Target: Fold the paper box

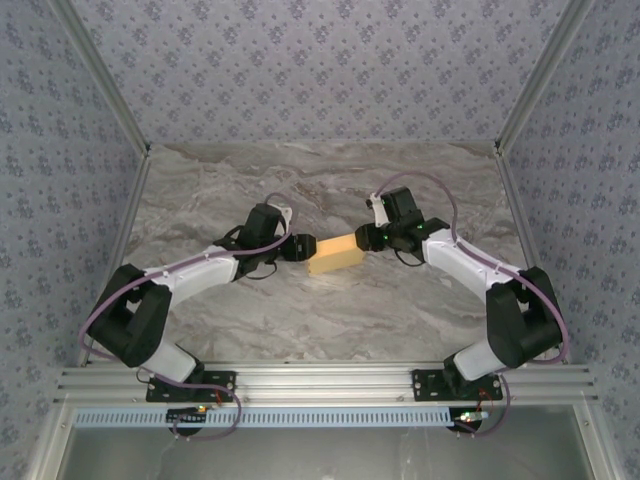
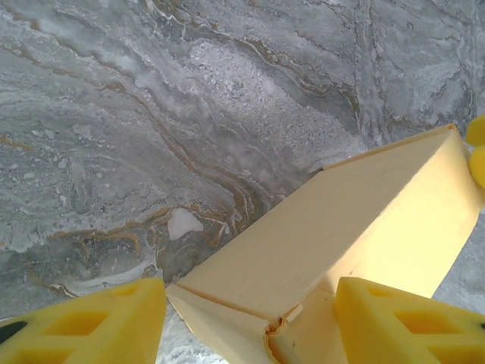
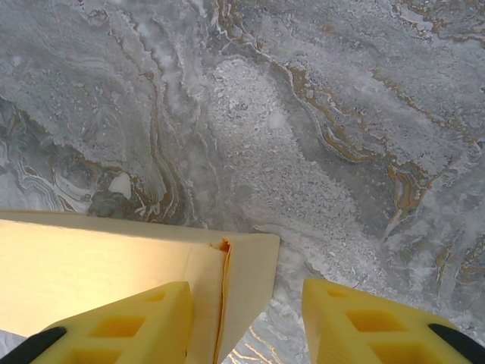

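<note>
The paper box (image 1: 335, 253) is a yellow-orange, partly folded cardboard block in the middle of the table, between both grippers. In the left wrist view its near end (image 2: 341, 220) sits between my left gripper's (image 2: 250, 284) fingers. One finger meets its corner and the other presses its side, and the left gripper (image 1: 298, 246) is part open. In the right wrist view the box's other end (image 3: 91, 258) has a loose flap (image 3: 250, 273). My right gripper (image 3: 246, 284) straddles that end. Its left finger rests on the cardboard, and bare marble shows before the right finger (image 3: 364, 318). The right gripper (image 1: 368, 238) is open.
The marble tabletop (image 1: 320, 180) stretches around the box on all sides. Patterned walls and metal frame posts (image 1: 520, 100) close in the back and sides. The arm bases stand at the near rail (image 1: 320, 380).
</note>
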Robot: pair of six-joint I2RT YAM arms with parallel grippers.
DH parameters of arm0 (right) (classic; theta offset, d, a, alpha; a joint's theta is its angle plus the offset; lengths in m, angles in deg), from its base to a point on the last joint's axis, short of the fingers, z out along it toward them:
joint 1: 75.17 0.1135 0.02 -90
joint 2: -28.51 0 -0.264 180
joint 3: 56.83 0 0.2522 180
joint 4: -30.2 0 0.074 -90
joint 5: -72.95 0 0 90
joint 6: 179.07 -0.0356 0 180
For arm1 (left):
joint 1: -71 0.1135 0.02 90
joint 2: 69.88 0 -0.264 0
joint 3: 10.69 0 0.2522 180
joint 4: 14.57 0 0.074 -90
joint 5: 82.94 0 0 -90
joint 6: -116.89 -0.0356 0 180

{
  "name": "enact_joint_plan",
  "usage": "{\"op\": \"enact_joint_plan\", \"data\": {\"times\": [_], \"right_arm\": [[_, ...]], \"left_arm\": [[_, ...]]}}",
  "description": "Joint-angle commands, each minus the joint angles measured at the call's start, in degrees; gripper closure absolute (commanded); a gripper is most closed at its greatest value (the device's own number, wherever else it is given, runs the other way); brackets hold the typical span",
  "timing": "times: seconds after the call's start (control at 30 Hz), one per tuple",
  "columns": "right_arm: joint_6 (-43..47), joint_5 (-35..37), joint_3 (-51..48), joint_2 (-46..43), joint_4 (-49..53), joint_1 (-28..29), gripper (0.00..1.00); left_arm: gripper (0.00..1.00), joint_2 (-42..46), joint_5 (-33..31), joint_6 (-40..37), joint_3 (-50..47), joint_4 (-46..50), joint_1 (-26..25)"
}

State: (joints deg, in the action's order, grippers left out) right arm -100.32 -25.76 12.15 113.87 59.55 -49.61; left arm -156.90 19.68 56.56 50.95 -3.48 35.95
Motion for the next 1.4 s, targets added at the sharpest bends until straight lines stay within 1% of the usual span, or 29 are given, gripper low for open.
{"op": "enact_joint_plan", "data": {"times": [0.0,0.27,0.43,0.6,0.77,0.93,1.0,1.13,1.27,1.37], "right_arm": [[-0.71,0.12,-2.65,1.18,4.53,-0.38,0.57],[-0.78,-0.52,-2.31,0.61,4.7,-0.42,0.57],[-0.8,-0.42,-2.53,0.53,4.39,-0.4,0.58],[-0.88,-0.26,-2.84,0.61,3.73,-0.4,0.58],[-0.71,-0.21,-2.93,0.75,3.57,-0.42,0.58],[-0.44,0.18,-3.16,1.28,3.48,-0.63,0.58],[-0.36,-0.22,-3.57,1.55,3.32,-1.02,0.58],[-0.77,-4.33,-5.3,1.84,2.25,-2.38,0.6],[-2.65,-11.13,-7.41,2.7,-0.63,-4.63,0.62],[-4.31,-14.93,-8.8,2.58,-2.66,-5.63,0.65]], "left_arm": [[0.39,-1.82,-1.18,-0.41,-1.56,2.6,-0.86],[0.38,2.19,-1.98,0.88,-0.03,1.86,-0.91],[0.35,5.22,-0.42,2.6,-0.78,-0.4,-0.96],[0.35,5.63,1.53,4.24,-3.26,-0.75,-0.88],[0.43,5.31,1.91,4.75,-5.32,-1.18,-0.56],[0.6,3.85,2.5,5.03,-6.41,-2.3,-0.48],[0.65,3.14,2.37,5.33,-7.44,-3.31,-0.36],[0.71,1.79,2.69,6.86,-10.21,-5.77,-0.04],[0.74,0.68,3.72,9.22,-11.99,-9.44,0.2],[0.75,0.51,3.46,9.87,-12.11,-9.91,0.23]]}}
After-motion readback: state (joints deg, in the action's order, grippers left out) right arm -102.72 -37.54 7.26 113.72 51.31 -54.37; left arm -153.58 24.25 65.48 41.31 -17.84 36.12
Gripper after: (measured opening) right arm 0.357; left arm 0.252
